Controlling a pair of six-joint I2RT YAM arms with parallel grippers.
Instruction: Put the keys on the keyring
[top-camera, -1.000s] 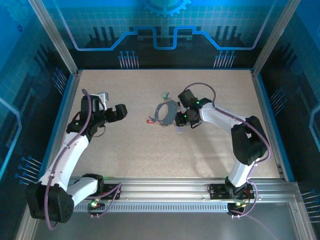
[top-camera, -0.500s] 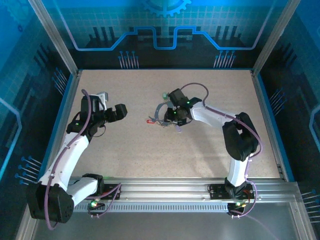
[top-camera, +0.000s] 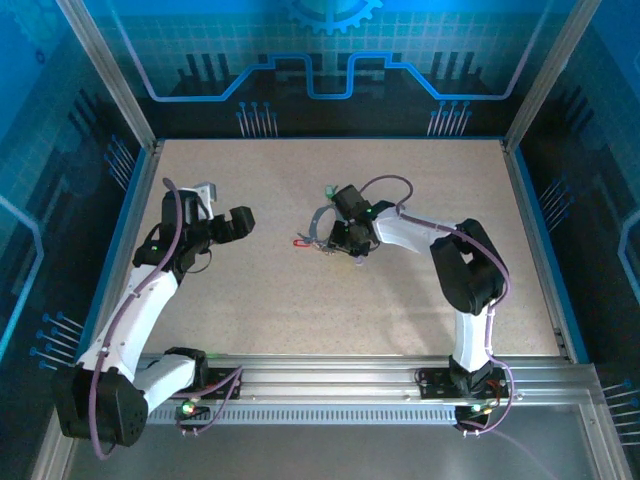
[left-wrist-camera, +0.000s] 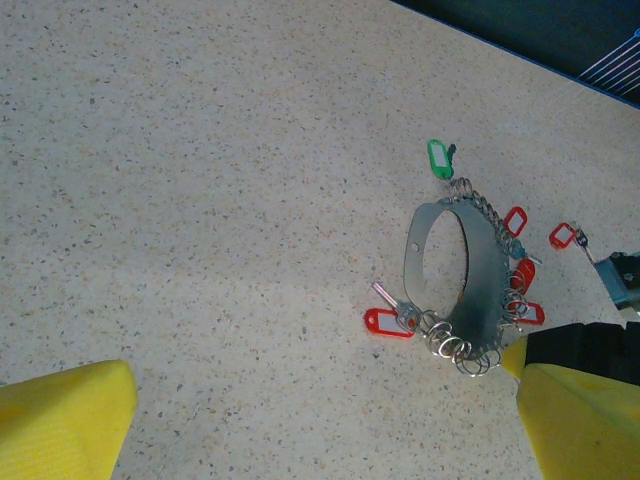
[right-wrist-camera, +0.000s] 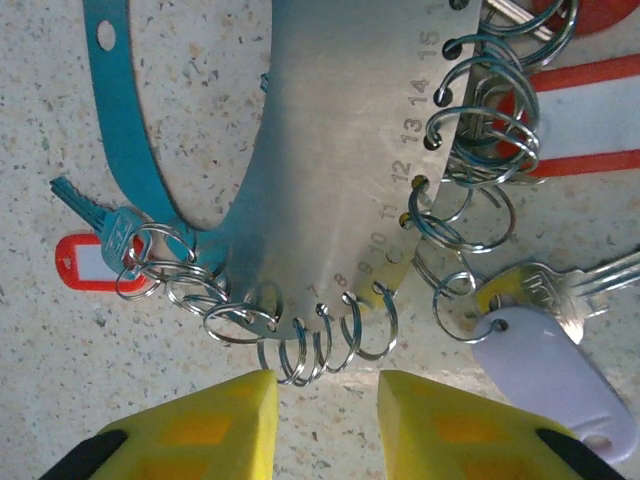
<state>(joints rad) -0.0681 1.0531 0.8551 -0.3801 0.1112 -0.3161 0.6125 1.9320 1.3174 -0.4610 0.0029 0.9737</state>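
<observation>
Two yellow fingers of the right tool (right-wrist-camera: 328, 385) stand slightly apart and empty, just short of the keyring (right-wrist-camera: 330, 150), stamped 8 to 15, which lies on the desk (left-wrist-camera: 200, 150). That arm has slid left over it. Beyond, the left tool (top-camera: 240, 222) gapes wide.

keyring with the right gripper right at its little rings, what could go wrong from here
One: the right gripper sits at the small rings on the edge of the keyring; its fingers could pinch several rings together or slip off the thin wire.
Two: the keyring lies loose on the table, so a nudge might slide it and drag the key with the red tag along.
</observation>
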